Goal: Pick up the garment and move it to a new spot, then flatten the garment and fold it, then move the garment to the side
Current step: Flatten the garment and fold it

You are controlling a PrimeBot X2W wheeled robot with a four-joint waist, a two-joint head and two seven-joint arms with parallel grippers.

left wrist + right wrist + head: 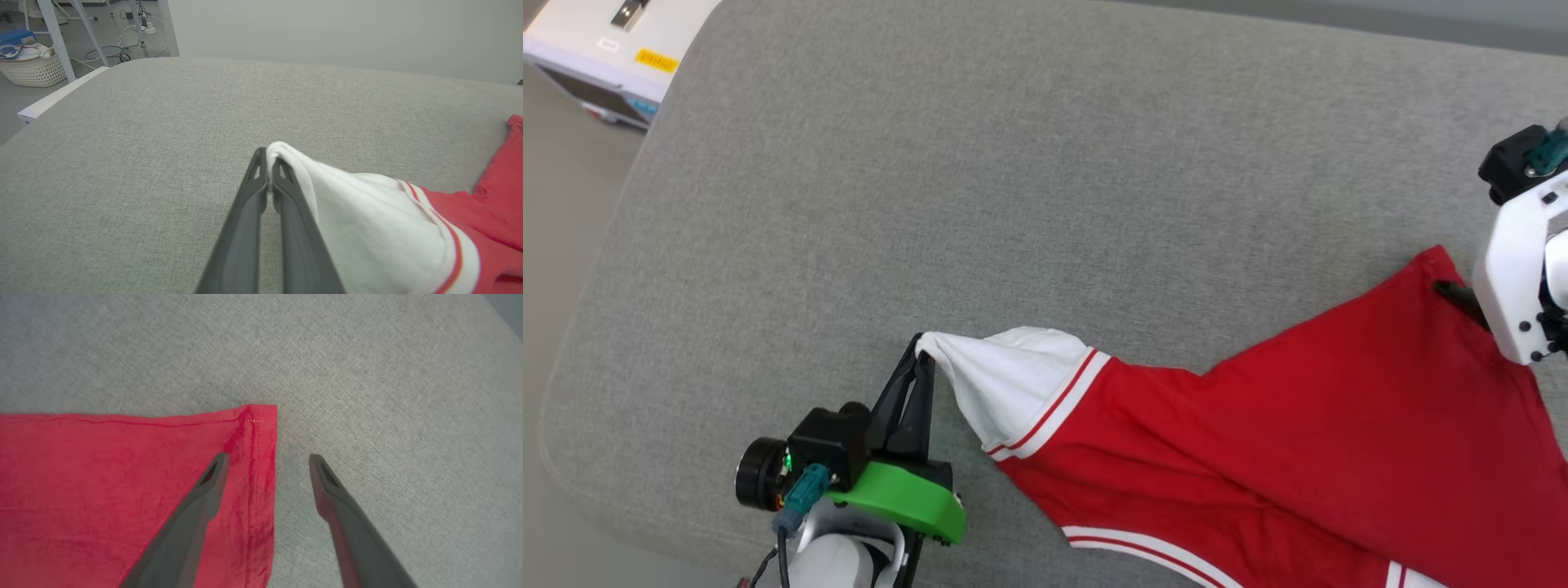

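While the left hand [920,345] pinches the white sleeve [1005,376] of the jersey [1298,425], the right hand [268,457] hangs wide open, one finger [196,506] over the hem corner [261,416].

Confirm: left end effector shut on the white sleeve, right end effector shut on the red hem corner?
No. The right end effector is open, straddling the garment's red hem corner, per the right wrist view. The left end effector is shut on the white sleeve.
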